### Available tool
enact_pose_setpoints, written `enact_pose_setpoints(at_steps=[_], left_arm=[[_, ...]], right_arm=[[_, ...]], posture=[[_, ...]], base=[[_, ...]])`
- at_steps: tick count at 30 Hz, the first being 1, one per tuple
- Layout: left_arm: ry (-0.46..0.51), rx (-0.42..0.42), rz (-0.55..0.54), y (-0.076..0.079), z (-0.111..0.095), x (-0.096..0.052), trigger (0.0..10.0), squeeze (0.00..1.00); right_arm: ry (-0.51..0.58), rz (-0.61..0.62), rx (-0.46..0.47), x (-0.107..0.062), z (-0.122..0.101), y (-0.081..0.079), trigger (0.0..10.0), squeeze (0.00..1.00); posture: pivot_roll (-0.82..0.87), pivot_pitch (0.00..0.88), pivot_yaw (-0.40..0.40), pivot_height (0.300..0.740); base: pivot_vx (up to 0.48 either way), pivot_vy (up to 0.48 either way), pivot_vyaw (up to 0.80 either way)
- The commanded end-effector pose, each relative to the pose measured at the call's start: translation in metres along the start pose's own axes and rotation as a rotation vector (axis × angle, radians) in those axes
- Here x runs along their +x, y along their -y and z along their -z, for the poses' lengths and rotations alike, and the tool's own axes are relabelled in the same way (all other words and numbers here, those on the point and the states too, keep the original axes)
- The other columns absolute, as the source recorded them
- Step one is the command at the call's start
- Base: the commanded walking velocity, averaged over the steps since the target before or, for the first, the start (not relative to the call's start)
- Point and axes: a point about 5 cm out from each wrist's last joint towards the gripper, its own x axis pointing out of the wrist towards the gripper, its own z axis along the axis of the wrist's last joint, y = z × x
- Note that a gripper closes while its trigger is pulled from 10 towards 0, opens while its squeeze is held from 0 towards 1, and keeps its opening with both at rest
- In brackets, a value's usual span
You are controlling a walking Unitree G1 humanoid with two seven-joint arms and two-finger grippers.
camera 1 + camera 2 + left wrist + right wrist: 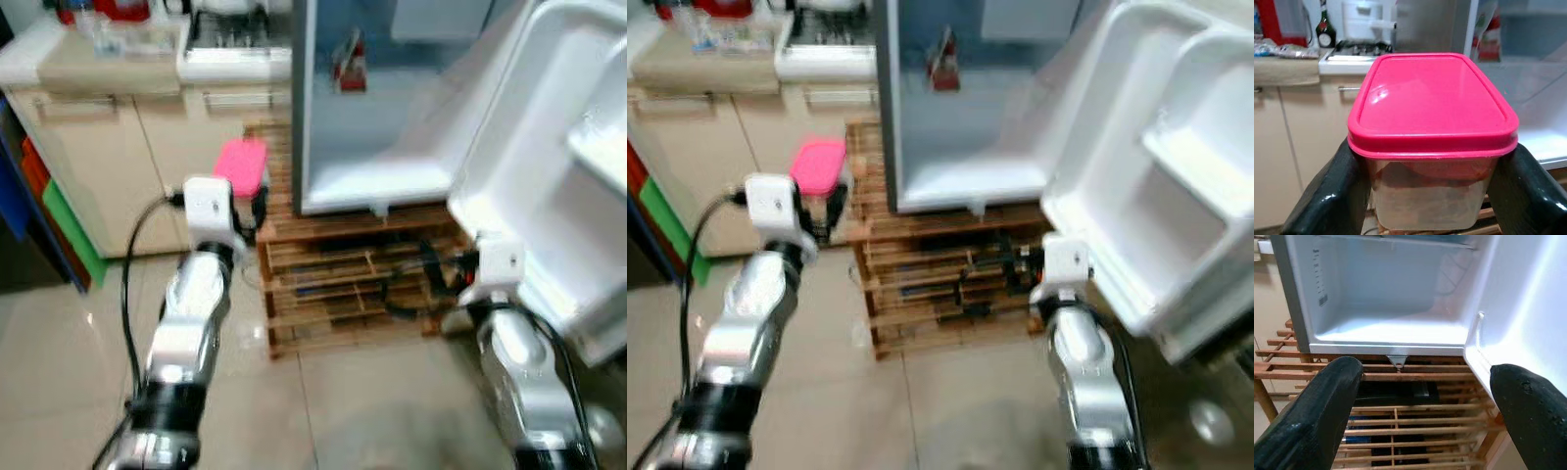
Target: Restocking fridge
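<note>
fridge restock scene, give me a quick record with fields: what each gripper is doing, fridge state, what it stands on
left gripper: shut on the pink-lidded container, held up left of the fridge
container: clear tub, pink lid on, reddish food inside
right gripper: open, empty, pointing at the fridge's bottom edge
fridge: door swung open to the right, lower compartment looks bare
support: wooden slat pallet under the fridge

Fridge mouth: door swung wide to the right, bottom compartment bare and open to reach
Below: wooden pallet juts out in front of the fridge base
Left flank: cabinet and counter stand close beside the fridge
Floor: open tile before the pallet
</note>
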Motion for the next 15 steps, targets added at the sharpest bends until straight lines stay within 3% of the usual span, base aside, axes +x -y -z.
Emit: enact_pose_setpoints(at_steps=[1,4,8,15], left_arm=[[0.03,0.007,0.0,0.003,-0.007,0.004,10.0,0.0],[0.039,0.011,0.002,0.003,-0.008,0.004,10.0,0.0],[0.039,0.005,0.004,0.004,-0.006,0.006,10.0,0.0],[0.036,0.004,0.021,0.007,-0.004,0.01,10.0,0.0]], right_arm=[[0.024,0.036,-0.019,0.001,-0.007,0.01,10.0,0.0],[0.033,0.065,-0.001,0.0,-0.01,0.015,10.0,0.0],[0.057,0.186,-0.048,-0.002,-0.014,0.034,10.0,0.0],[0.06,0.274,-0.103,-0.003,-0.017,0.059,10.0,0.0]], posture=[[-0.17,0.008,0.016,0.74],[-0.17,0.009,0.019,0.74],[-0.19,0.014,0.029,0.74],[-0.2,0.012,0.041,0.74]], base=[[0.0,0.0,0.0],[0.0,0.0,0.0],[0.0,0.0,0.0],[0.0,0.0,0.0]])
